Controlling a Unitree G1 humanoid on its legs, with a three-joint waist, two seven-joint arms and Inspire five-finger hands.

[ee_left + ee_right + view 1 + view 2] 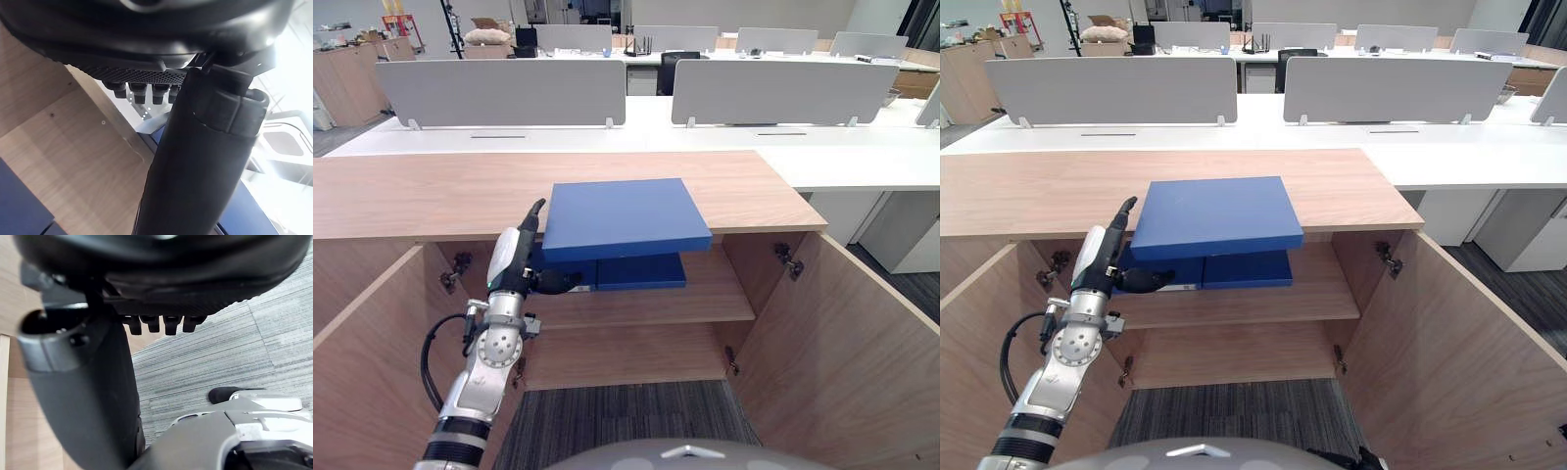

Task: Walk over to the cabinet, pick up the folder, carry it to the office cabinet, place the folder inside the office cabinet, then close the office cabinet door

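Left hand (514, 259): fingers (534, 213) run nearly straight up the left edge of the blue folder (622, 215). The thumb (558, 282) reaches in under that edge, but the edge is not yet pinched between them.

Folder: a flat slab level with the front lip of the wooden cabinet top (431, 191). Its long axis runs left-right along the lip, and a thick edge faces the robot.

Below it a second blue piece (641, 271) lies on the upper shelf (705, 299); cannot tell whether the two are joined.

Both cabinet doors stand open, left door (362, 343) and right door (842, 333).

Head views give the layout. The left wrist view adds the close side: thumb across the frame, fingertips (146, 93) in a row above wood grain (73, 147), with blue surface (19, 205) at the corner.

Right wrist view: right hand (161, 274) over grey carpet (244, 347), fingers loose, holding nothing.

Behind the cabinet are white desks (705, 132) with grey divider screens (499, 93).
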